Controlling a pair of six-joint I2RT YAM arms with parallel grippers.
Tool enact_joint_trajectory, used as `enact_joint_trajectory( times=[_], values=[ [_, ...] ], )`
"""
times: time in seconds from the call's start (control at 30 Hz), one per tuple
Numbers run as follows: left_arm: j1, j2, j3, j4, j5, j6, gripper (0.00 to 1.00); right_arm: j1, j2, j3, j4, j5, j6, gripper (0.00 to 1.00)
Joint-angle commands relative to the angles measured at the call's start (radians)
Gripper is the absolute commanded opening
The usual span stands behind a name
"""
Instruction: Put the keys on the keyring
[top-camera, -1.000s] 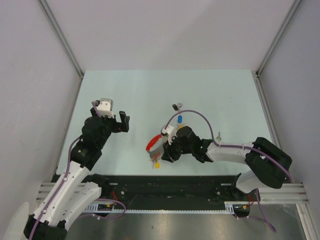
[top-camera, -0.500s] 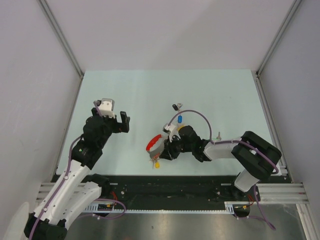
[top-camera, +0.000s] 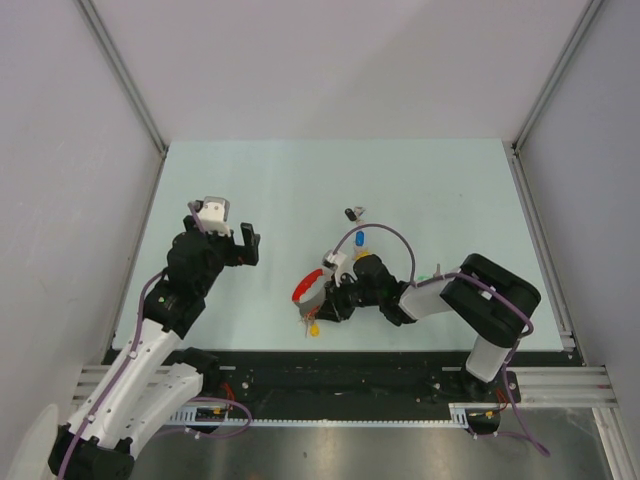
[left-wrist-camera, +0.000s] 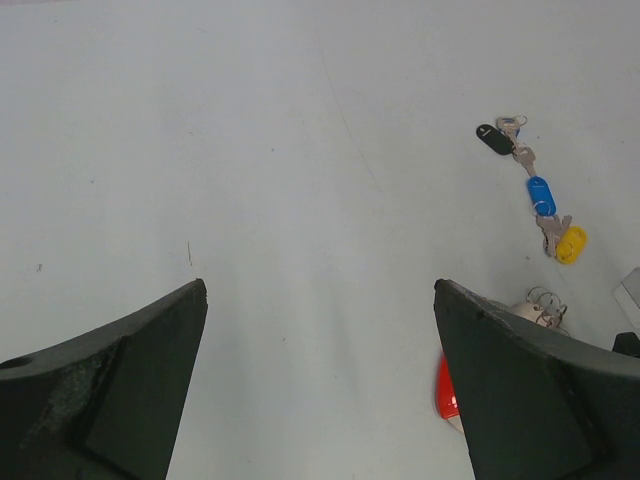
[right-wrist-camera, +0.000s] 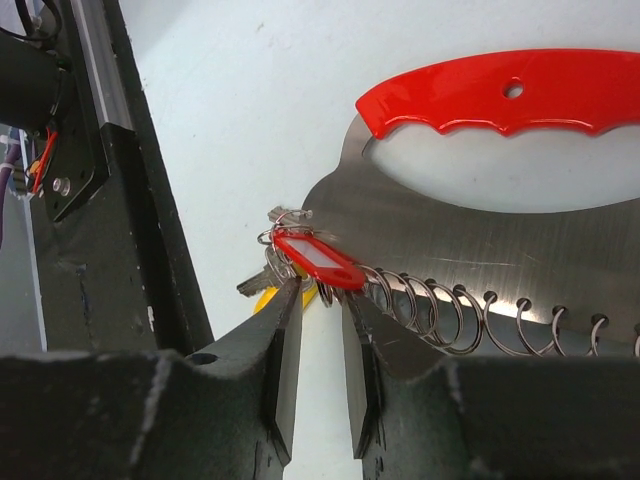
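right arm's elbow has swung in toward the middle of the table (top-camera: 250, 180) since a second ago, and the right gripper (right-wrist-camera: 320, 325), low at the keyring (right-wrist-camera: 500, 90), has drawn its fingers closer together. the keyring lies flat near the table's front edge, roughly midway between the two arms: a red curved band over a grey metal plate edged with a row of wire loops. a red-tagged key (right-wrist-camera: 318, 260) lies at the end of that row, and a yellow-tagged key (top-camera: 314, 328) is just beside it toward the front rail. the right gripper's tips sit at the lower edge of the red tag with only a slim gap between them; whether they pinch anything i cannot tell. farther back, apart from the ring, a black-tagged key (left-wrist-camera: 493, 138), a blue-tagged key (left-wrist-camera: 541, 195) and a second yellow-tagged key (left-wrist-camera: 571, 244) lie in a loose line. the left gripper (left-wrist-camera: 320, 290) hangs well off to the left above the table, jaws spread wide and holding nothing.
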Motion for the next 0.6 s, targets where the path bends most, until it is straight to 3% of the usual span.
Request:
enact_joint_trajectory(
  times=[0.0,0.13,0.33,0.57],
  values=[
    [0.008,-0.004,0.011,0.016,0.002,0.018,1.0,0.0,0.027,0.0,0.089,-0.015,0.005,0.26],
    [0.008,-0.004,0.011,0.016,0.005,0.018,1.0,-0.001,0.041,0.004,0.099,-0.033,0.005,0.21],
    [0.008,-0.005,0.011,0.018,0.007,0.018,1.0,0.002,0.014,0.032,0.058,-0.015,-0.049,0.0],
    [0.008,-0.021,0.009,0.021,0.007,0.018,1.0,0.0,0.029,0.164,0.014,0.055,-0.141,0.0]
  ],
)
